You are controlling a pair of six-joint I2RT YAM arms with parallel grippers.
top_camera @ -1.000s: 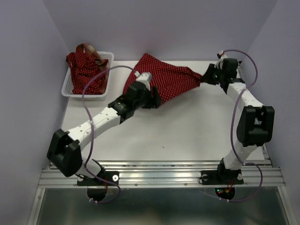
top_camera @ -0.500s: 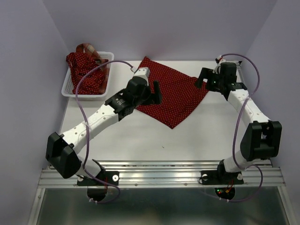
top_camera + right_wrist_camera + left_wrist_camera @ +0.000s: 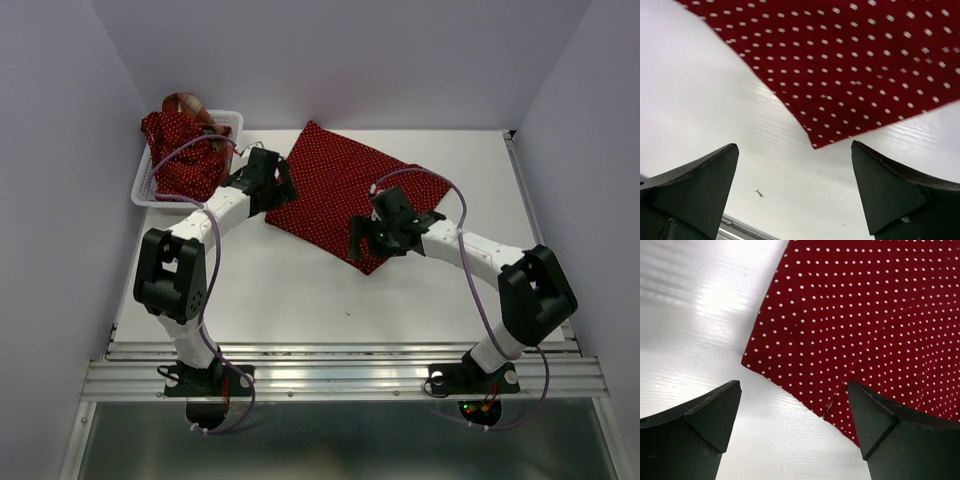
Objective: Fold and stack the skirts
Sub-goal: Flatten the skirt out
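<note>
One dark red polka-dot skirt (image 3: 345,195) lies spread flat on the white table (image 3: 300,300), released. My left gripper (image 3: 272,180) hovers open over its left corner; in the left wrist view the skirt (image 3: 865,315) has its hem running between the dark fingers (image 3: 700,415), and the gripper (image 3: 795,410) holds nothing. My right gripper (image 3: 362,236) stands open just above the near corner. In the right wrist view that skirt corner (image 3: 840,100) points at the empty gap of the gripper (image 3: 795,172). A second polka-dot skirt (image 3: 185,155) and a plaid one (image 3: 186,102) sit bunched in the basket.
The white lattice basket (image 3: 140,188) stands at the back left, close to my left arm's wrist. Purple walls close in the sides and back. A metal rail (image 3: 340,378) runs along the near table edge.
Both grippers opened and let go of the skirt, which dropped flat onto the table. The left gripper moved to its left corner; the right arm swung from the back right to the near corner.
</note>
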